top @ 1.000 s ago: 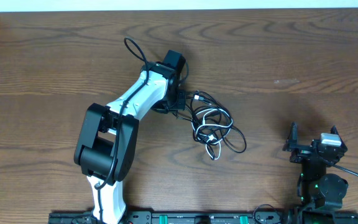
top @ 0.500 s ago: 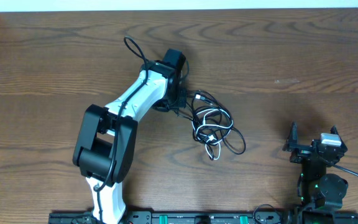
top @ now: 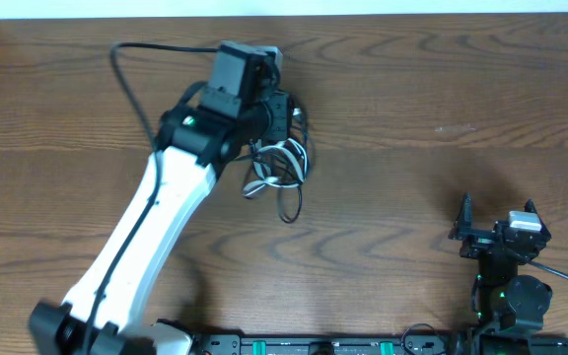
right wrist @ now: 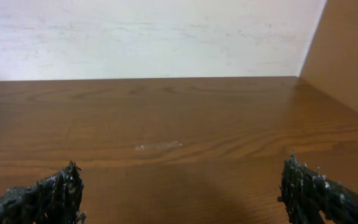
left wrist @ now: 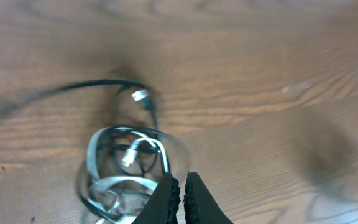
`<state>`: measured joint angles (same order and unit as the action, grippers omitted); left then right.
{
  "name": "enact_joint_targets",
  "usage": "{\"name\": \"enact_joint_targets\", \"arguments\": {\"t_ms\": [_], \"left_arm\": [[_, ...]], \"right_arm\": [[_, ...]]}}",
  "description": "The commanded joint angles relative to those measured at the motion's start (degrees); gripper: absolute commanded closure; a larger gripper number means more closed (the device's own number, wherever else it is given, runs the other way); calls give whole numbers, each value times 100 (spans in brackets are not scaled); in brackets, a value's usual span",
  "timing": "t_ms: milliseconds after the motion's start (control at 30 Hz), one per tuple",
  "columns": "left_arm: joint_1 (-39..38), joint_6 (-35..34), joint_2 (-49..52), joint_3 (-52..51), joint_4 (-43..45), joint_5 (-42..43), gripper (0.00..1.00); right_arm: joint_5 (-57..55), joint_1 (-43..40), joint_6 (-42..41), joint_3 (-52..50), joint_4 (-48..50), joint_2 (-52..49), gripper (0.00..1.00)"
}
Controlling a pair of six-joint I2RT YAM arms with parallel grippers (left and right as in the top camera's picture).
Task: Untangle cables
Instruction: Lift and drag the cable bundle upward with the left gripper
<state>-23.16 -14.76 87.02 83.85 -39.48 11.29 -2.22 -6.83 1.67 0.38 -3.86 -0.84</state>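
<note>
Overhead view, cables: black and white cables (top: 279, 170) lie bunched in one tangle on the bench, upper middle, just below the left gripper (top: 284, 120).
Left wrist view, cables: blurred white loops and a black cord with a pale plug end.
Left gripper: jaws closed tip to tip; I cannot tell whether a strand is caught.
Right gripper (right wrist: 179, 193): jaws spread wide, well apart from the tangle.
Bench (top: 442, 69): dark brown wood grain with a small pale scuff (top: 440, 128).
Room: pale wall (right wrist: 135, 37) along the far edge, with a brown side panel (right wrist: 347, 50) at the right.

Blk & white cables (top: 282, 164) on dark-brown wood-grain table (top: 412, 99); L arm (top: 156, 217) white/blk.
</note>
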Motion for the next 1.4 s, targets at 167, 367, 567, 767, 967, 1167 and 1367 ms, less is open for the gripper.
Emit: {"name": "enact_joint_targets", "arguments": {"t_ms": [167, 367, 567, 767, 967, 1167, 1367], "left_arm": [[-2, 50, -444, 98, -4, 9, 92], [-2, 131, -323, 72, -184, -144, 92], [-2, 162, 111, 72, -654, -970, 49], [0, 219, 726, 72, -756, -1394, 23], [0, 219, 1480, 72, -756, -1539, 21], [98, 223, 1899, 72, -763, -1845, 17], [299, 511, 2168, 70, -920, -1797, 17]], "right_arm": [[-44, 92, -79, -7, -22, 42, 1], [-44, 92, -79, -7, -22, 42, 1], [-44, 92, -79, -7, -20, 42, 1], [-44, 92, -79, -7, -22, 42, 1], [-42, 92, -79, -7, -22, 42, 1], [-44, 92, -79, -7, -20, 42, 1], [-42, 92, -81, -7, -22, 42, 1]]}}
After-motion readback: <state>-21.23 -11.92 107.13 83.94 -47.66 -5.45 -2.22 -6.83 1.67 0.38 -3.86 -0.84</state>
